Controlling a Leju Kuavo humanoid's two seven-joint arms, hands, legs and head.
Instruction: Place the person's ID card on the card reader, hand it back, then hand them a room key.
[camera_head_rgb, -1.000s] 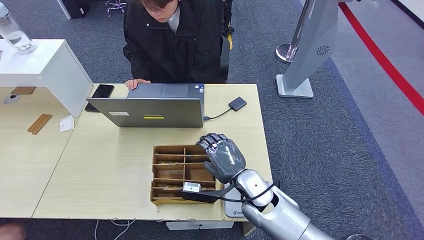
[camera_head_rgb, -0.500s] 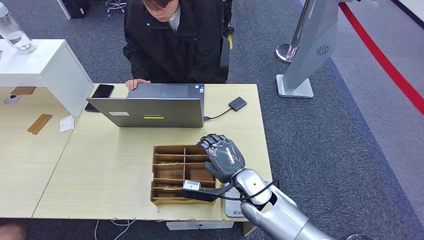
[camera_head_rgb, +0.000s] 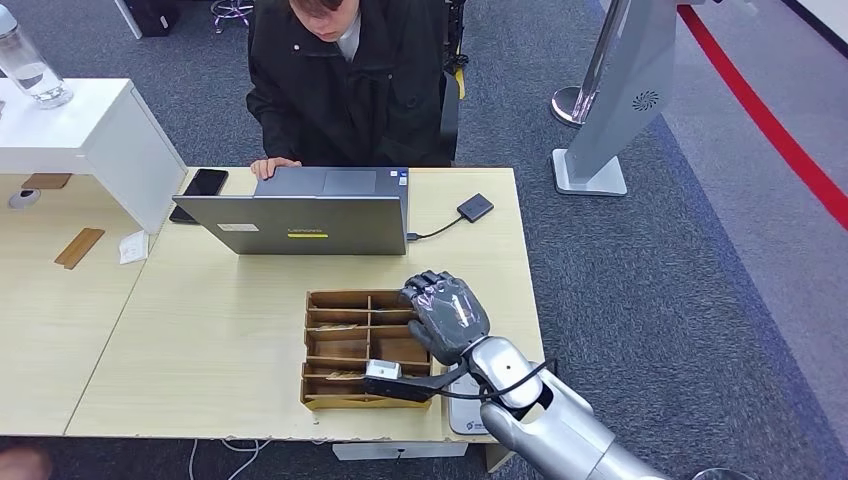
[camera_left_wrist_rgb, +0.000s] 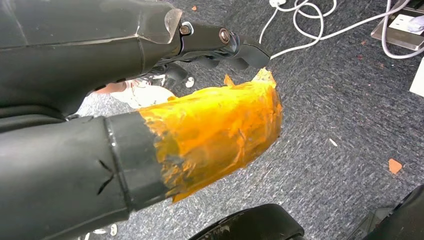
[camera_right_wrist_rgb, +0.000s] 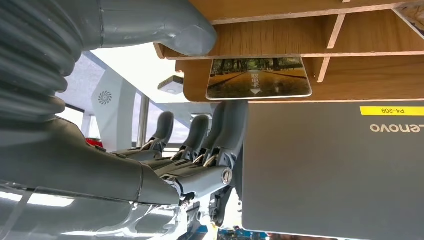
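Right arm (camera_head_rgb: 560, 425): silver, entering from the lower right of the head view and reaching forward and to the left. Right hand (camera_head_rgb: 447, 315): held palm down, back of the hand uppermost, dark fingers (camera_head_rgb: 425, 285) extended forward and slightly curled at the tips; in the right wrist view the fingers (camera_right_wrist_rgb: 197, 135) lie side by side, apart from the thick grey thumb (camera_right_wrist_rgb: 165, 25), with the edge of a card between them. Left hand (camera_left_wrist_rgb: 150, 95): hanging, thumb tip wrapped in orange tape, grip state not discernible
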